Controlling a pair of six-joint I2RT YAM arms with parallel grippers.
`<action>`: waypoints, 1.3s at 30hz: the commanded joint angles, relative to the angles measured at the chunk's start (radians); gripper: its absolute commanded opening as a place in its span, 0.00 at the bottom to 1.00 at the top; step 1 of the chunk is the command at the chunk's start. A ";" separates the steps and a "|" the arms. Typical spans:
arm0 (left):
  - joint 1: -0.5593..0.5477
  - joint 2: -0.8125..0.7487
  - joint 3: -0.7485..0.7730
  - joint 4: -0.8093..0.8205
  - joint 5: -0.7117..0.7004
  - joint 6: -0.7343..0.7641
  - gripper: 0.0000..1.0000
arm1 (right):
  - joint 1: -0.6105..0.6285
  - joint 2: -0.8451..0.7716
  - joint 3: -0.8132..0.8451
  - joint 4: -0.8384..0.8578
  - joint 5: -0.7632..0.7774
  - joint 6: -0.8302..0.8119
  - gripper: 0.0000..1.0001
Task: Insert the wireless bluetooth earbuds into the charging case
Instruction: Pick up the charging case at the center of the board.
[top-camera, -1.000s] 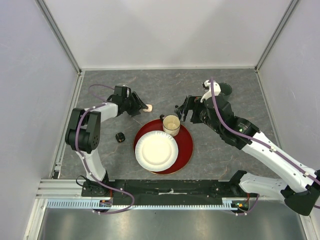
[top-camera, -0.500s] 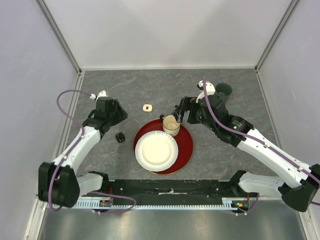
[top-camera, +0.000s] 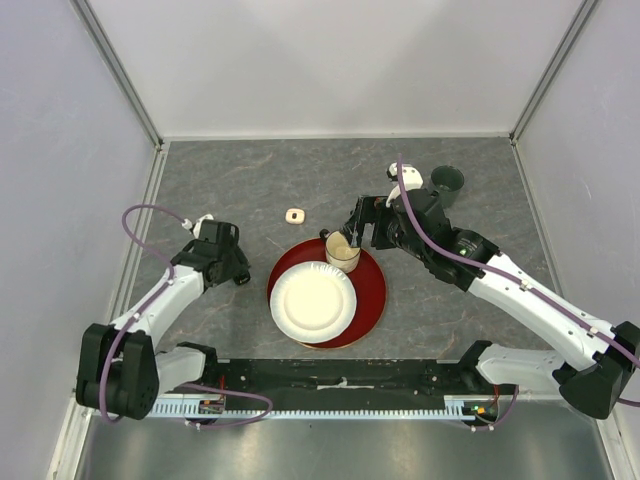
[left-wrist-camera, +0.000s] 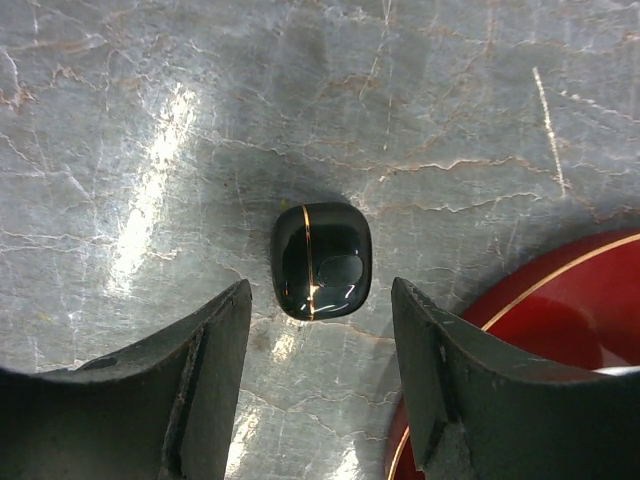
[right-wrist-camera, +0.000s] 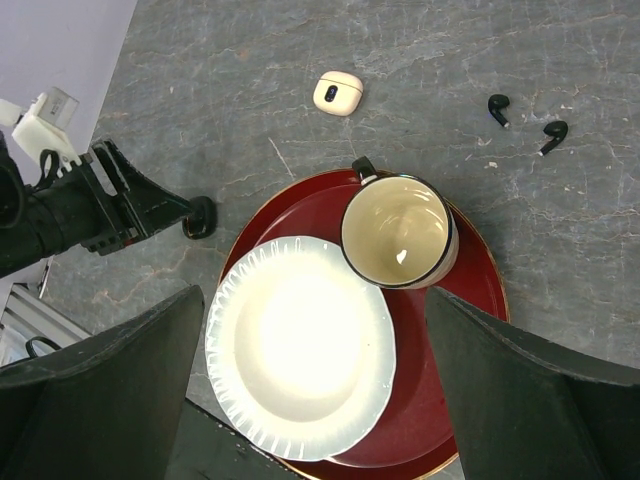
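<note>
Left wrist view: found left tool (left-wrist-camera: 320, 300) with jaws apart, straddling closed black charging case (left-wrist-camera: 321, 261) on counter (left-wrist-camera: 150, 120), not touching. Right wrist view: found right tool (right-wrist-camera: 315, 300) spread wide above cup (right-wrist-camera: 398, 230) on red tray (right-wrist-camera: 470, 300); spotted two black earbuds (right-wrist-camera: 498, 108) loose on counter beyond cup.

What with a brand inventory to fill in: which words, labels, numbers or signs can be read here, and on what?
No readable text in any view.
Black charging case: a thin gold line and a glossy oval patch, no lettering.
White charging case: a dark oval mark, too small to read.
Cup, plate, red tray, black earbuds: no markings visible.
</note>
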 joint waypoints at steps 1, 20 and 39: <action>0.004 0.042 0.005 0.020 0.009 -0.050 0.64 | -0.006 -0.016 0.007 0.034 -0.002 -0.014 0.98; 0.004 0.154 -0.007 0.068 0.054 -0.007 0.51 | -0.011 -0.003 0.008 0.034 -0.014 -0.025 0.98; 0.002 0.234 0.062 0.034 0.040 0.059 0.58 | -0.012 -0.011 -0.010 0.033 -0.015 -0.023 0.98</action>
